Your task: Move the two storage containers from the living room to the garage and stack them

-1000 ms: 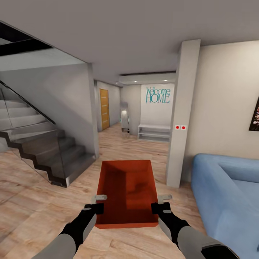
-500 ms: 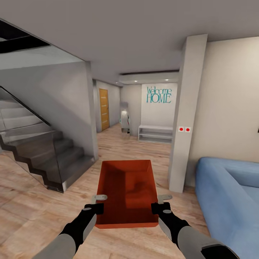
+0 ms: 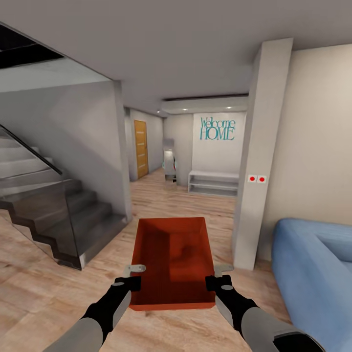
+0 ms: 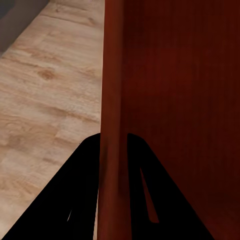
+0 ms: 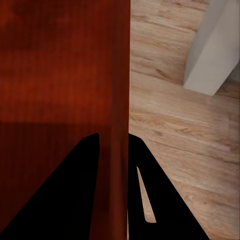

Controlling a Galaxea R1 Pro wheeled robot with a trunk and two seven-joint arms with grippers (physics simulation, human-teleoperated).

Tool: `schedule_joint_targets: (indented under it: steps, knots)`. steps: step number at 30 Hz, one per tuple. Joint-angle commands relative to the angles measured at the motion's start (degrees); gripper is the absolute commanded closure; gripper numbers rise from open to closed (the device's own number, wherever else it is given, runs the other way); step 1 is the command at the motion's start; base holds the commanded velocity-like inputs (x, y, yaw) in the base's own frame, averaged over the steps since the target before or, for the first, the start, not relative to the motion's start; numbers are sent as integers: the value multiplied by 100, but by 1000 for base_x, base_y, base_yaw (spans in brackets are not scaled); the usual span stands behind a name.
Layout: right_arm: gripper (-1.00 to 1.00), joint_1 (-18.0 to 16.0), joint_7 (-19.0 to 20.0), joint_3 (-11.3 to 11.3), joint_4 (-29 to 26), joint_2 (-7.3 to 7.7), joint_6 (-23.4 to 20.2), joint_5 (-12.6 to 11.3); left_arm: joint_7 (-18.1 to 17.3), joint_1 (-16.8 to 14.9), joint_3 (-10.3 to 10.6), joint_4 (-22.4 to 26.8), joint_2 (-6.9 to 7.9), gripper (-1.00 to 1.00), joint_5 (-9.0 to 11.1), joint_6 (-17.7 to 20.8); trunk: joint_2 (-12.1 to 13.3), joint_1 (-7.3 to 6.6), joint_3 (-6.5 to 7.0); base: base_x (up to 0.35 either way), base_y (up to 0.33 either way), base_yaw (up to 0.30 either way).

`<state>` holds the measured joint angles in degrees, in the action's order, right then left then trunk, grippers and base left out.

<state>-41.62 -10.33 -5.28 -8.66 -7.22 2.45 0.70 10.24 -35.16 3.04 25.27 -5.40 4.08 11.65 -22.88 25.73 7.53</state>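
Even, soft indoor light throughout; small ceiling spots (image 3: 217,109) glow over the far hallway; straight lines bow slightly toward the head view's edges; wrist views are coarse, their fingers (image 4: 75,200) rendered flat black (no detail); faint shading inside the container (image 3: 172,259).

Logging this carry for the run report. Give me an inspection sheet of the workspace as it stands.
Surface: light wood-plank floor.
Job's things: one red-orange storage container held level, off the ground, nothing inside.
Clutter: nothing seen.
Grippers: left gripper clamps the container's left wall; right gripper clamps its right wall.
Cables: nothing seen.
Surroundings: staircase left, pillar and blue sofa right, hallway with wooden door and white bench ahead.
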Motion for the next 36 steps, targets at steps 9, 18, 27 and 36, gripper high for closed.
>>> schedule_joint_targets:
  steps: [9,18,27,36]
  knots:
    - [100,-4,-40,89,-15,1,10,62,154,0,-234,4,39,100,-36,48,-4,5,-2,323,34,0]
    - [100,-4,-40,89,-15,1,10,62,154,0,-234,4,39,100,-39,48,-4,5,-2,323,22,0]
    - [100,-4,-40,89,-15,6,10,62,156,0,-234,4,39,100,-39,48,-4,5,-2,323,26,0]
    - [100,-4,-40,89,-15,6,10,62,156,0,-234,4,39,100,-39,48,-4,5,-2,323,20,0]
